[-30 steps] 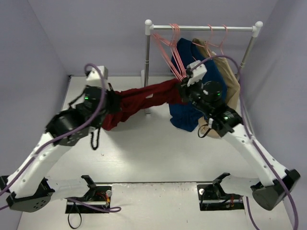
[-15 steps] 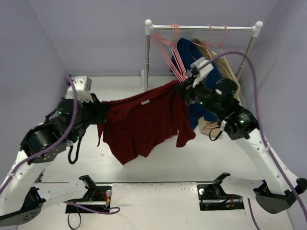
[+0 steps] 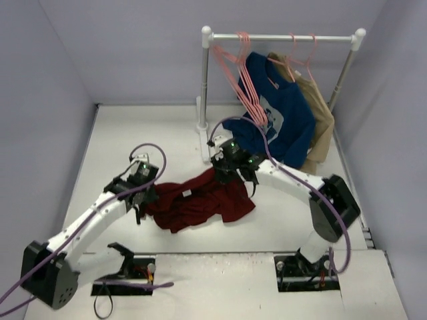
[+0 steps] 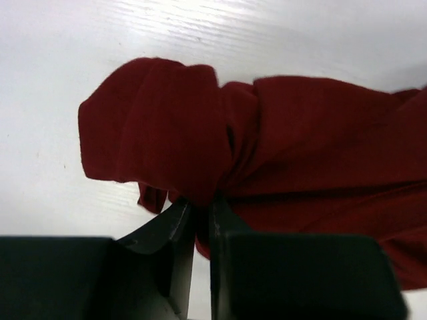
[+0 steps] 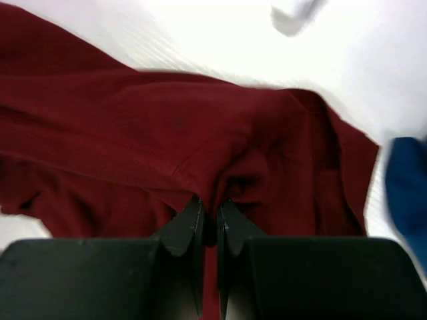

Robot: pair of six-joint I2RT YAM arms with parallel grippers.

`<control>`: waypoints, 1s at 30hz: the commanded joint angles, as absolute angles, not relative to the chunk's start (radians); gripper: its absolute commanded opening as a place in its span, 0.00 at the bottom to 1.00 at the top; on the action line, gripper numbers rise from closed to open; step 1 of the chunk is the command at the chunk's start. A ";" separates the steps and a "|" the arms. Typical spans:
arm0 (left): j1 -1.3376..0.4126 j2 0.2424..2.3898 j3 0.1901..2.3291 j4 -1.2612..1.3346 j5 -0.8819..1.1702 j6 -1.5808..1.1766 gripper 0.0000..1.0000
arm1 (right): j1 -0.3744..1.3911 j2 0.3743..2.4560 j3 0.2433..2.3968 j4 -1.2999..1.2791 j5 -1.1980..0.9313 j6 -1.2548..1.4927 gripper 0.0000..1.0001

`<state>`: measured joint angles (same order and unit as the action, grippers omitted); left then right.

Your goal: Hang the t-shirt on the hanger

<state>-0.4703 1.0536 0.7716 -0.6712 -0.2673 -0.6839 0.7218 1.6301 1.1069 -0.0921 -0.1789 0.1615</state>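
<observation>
t-shirt (image 3: 200,203): down from mid-air stretch onto table (image 3: 133,133) (crumpled) | left pincer (image 4: 202,207); right pincer (image 5: 210,210): both clamped on it

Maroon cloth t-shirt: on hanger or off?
Off. Maroon t-shirt lies crumpled on white table, left gripper and right gripper pinching it; pink wire hangers hang on the rail.

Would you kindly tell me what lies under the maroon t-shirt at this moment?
The crumpled t-shirt rests on the white table. The left gripper and right gripper each have jaws shut on a fold. Anything beneath the cloth is covered.
</observation>
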 commanded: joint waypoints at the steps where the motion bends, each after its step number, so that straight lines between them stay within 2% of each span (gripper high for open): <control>1: -0.379 1.102 0.824 -0.469 -0.202 -0.631 0.13 | 0.719 1.694 1.163 0.026 -0.124 0.201 0.00; 3: -0.374 1.128 0.867 -0.466 -0.198 -0.584 0.25 | 0.719 1.715 1.176 0.044 -0.088 0.211 0.00; 5: -0.373 1.137 0.913 -0.466 -0.188 -0.545 0.45 | 0.719 1.726 1.192 0.062 -0.061 0.220 0.03; 8: -0.374 1.093 0.945 -0.468 -0.194 -0.513 0.63 | 0.718 1.732 1.221 0.066 -0.008 0.225 0.15; 9: -0.374 1.073 0.948 -0.469 -0.191 -0.487 0.65 | 0.718 1.729 1.245 0.065 -0.003 0.224 0.23; 11: -0.377 1.020 0.941 -0.477 -0.154 -0.451 0.66 | 0.716 1.719 1.278 0.065 0.047 0.218 0.33; 16: -0.442 0.958 0.854 -0.497 -0.097 -0.425 0.66 | 0.716 1.667 1.299 0.064 0.075 0.179 0.39; 19: -0.521 0.946 0.785 -0.497 -0.133 -0.476 0.66 | 0.716 1.592 1.276 0.064 0.067 0.151 0.43; 21: -0.604 0.952 0.747 -0.494 -0.197 -0.500 0.66 | 0.716 1.550 1.242 0.063 0.057 0.139 0.52; 24: -0.685 1.004 0.721 -0.494 -0.284 -0.551 0.66 | 0.716 1.439 1.170 0.062 0.048 0.119 0.58; 30: -0.775 1.111 0.700 -0.491 -0.403 -0.608 0.66 | 0.716 1.231 1.044 0.054 0.019 0.128 0.60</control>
<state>-0.7402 1.0795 0.6835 -0.5260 -0.2735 -0.5509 0.7208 1.3540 1.0942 0.0190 0.0253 0.1354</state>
